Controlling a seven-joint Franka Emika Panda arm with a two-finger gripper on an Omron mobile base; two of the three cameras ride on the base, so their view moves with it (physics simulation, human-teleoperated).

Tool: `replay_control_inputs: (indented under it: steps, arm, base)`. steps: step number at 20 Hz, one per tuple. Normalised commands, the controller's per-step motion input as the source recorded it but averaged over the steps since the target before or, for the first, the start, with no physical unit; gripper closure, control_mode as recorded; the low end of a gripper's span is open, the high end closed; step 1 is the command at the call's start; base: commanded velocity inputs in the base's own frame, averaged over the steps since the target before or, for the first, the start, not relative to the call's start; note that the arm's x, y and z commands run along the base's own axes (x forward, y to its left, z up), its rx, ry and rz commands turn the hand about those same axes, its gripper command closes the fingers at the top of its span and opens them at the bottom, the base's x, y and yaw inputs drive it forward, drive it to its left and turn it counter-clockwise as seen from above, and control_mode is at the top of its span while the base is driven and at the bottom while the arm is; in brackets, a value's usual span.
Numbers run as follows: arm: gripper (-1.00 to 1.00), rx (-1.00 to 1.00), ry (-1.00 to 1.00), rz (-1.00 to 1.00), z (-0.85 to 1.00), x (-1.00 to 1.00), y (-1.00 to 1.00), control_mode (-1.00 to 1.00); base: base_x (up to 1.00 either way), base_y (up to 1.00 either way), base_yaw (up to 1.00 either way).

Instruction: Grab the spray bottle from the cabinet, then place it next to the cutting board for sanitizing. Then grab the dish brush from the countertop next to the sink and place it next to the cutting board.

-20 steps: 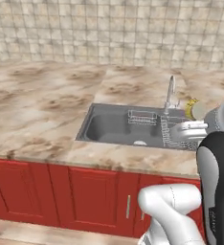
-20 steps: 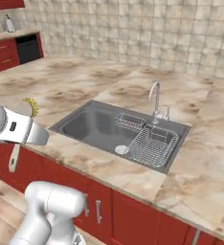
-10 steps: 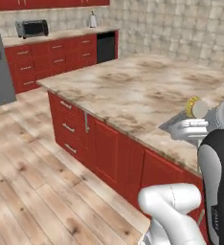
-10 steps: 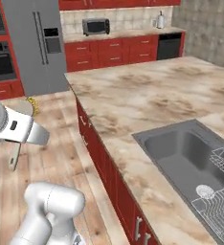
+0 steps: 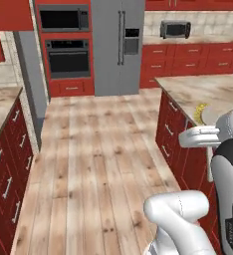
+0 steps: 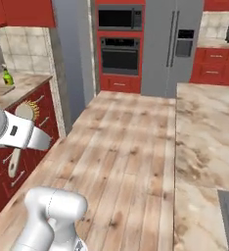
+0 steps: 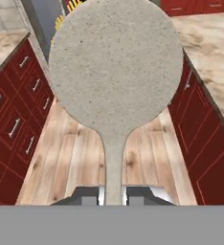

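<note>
Nearest you, the gripper [image 7: 113, 197] grasps the dish brush [image 7: 116, 72] by its handle, round speckled head up and yellow bristles behind, carried above the wooden floor [image 5: 98, 149] between red drawers [image 7: 18, 119], with the spray bottle [image 6: 7, 76] on the far countertop [image 6: 19, 84].

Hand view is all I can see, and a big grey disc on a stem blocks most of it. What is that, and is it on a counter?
Observer: It's the dish brush, held by the gripper. The right base view shows it in the air, head up, handle hanging in front of the red drawers.
Operator: Where's the spray bottle?
Observer: In the right base view the spray bottle stands on the countertop at far left, by the cutting board.
</note>
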Motion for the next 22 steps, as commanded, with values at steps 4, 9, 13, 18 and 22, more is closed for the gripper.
replay_control_inputs:
  steps: [4,9,13,18,22]
  arm:
    - [1.00,0.00,0.00,0.00,0.00,0.00,0.00,1.00]
    - [1.00,0.00,0.00,0.00,0.00,0.00,0.00,1.00]
    - [1.00,0.00,0.00,0.00,0.00,0.00,0.00,1.00]
    - [1.00,0.00,0.00,0.00,0.00,0.00,0.00,1.00]
    - [1.00,0.00,0.00,0.00,0.00,0.00,0.00,1.00]
  base:
    - [1.00,0.09,0.52]
    - [1.00,-0.01,0.41]
    - [1.00,0.04,0.33]
    - [1.00,0.00,0.46]
    - [1.00,0.00,0.70]
